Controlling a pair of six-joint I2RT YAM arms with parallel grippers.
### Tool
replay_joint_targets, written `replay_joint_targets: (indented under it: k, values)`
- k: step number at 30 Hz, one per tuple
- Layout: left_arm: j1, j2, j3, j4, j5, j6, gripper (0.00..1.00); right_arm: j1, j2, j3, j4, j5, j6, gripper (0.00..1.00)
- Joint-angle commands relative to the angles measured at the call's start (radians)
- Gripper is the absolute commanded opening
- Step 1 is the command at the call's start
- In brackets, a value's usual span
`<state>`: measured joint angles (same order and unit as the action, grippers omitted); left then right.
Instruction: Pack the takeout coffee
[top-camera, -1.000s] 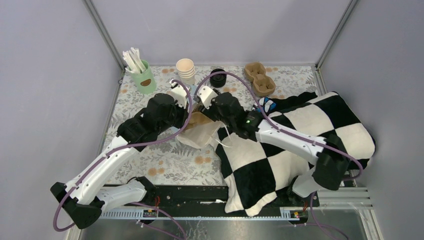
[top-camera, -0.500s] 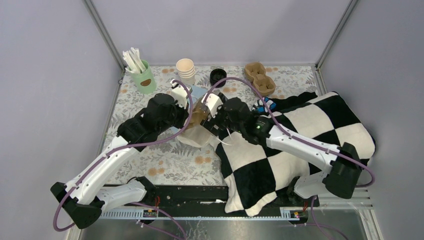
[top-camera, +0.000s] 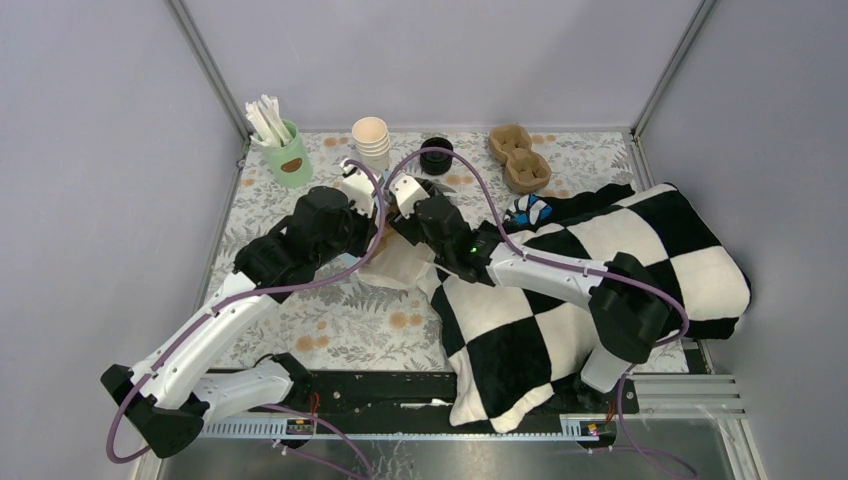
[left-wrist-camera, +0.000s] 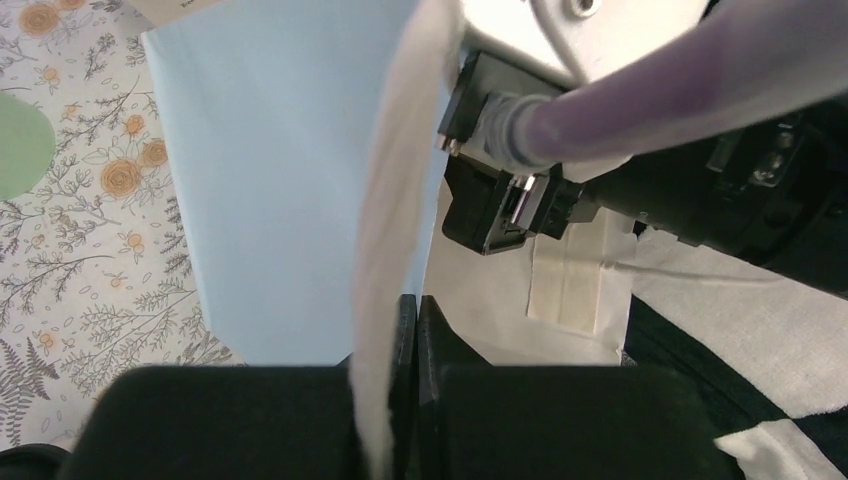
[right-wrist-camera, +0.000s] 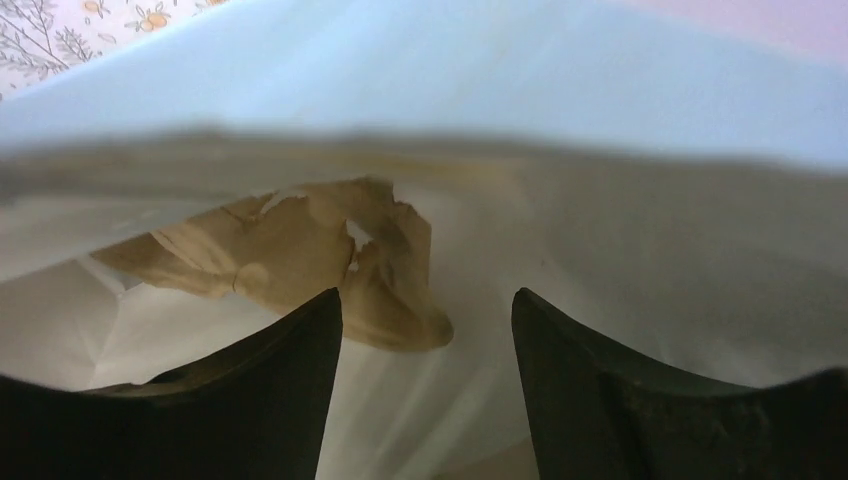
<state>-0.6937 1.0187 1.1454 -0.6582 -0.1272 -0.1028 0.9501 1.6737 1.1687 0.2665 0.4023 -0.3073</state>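
Note:
A pale paper bag (top-camera: 398, 268) lies mid-table with its mouth toward the arms. My left gripper (top-camera: 372, 208) is shut on the bag's cream rim (left-wrist-camera: 395, 200); the jaws (left-wrist-camera: 418, 300) pinch it beside a light blue panel (left-wrist-camera: 290, 180). My right gripper (top-camera: 405, 238) is at the bag's mouth. In the right wrist view it is open and empty (right-wrist-camera: 428, 300) inside the bag (right-wrist-camera: 620, 230). A torn brown pulp piece (right-wrist-camera: 300, 250) lies just beyond its fingertips. No single cream cup with dark print shows.
At the back stand a mint-green cup of white sticks (top-camera: 285, 150), a stack of cream cups (top-camera: 371, 140), a round black thing (top-camera: 436, 155) and a brown cup carrier (top-camera: 520, 157). A black-and-white chequered cloth (top-camera: 600, 290) covers the right side.
My right gripper has moved mainly down at the bag's mouth. The brown piece seen at it from above still shows there. The left arm has held still.

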Motion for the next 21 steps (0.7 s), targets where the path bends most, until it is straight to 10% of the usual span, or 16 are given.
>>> replay_joint_targets:
  k: [1,8,13,21]
  values:
    - [-0.003,-0.015,0.022,0.018,-0.009,0.001,0.0,0.002,-0.057,0.052,0.018,0.027,0.015,0.7]
    - [-0.003,-0.039,0.005,0.018,-0.017,-0.013,0.0,0.002,-0.162,-0.079,0.044,-0.015,0.045,0.54]
    - [-0.003,-0.039,0.008,0.018,0.0,-0.014,0.0,-0.059,0.054,0.036,0.197,-0.043,0.166,0.45]
    - [-0.002,-0.01,0.042,0.011,-0.042,-0.002,0.0,-0.072,-0.038,0.045,0.051,-0.04,0.213,0.57]
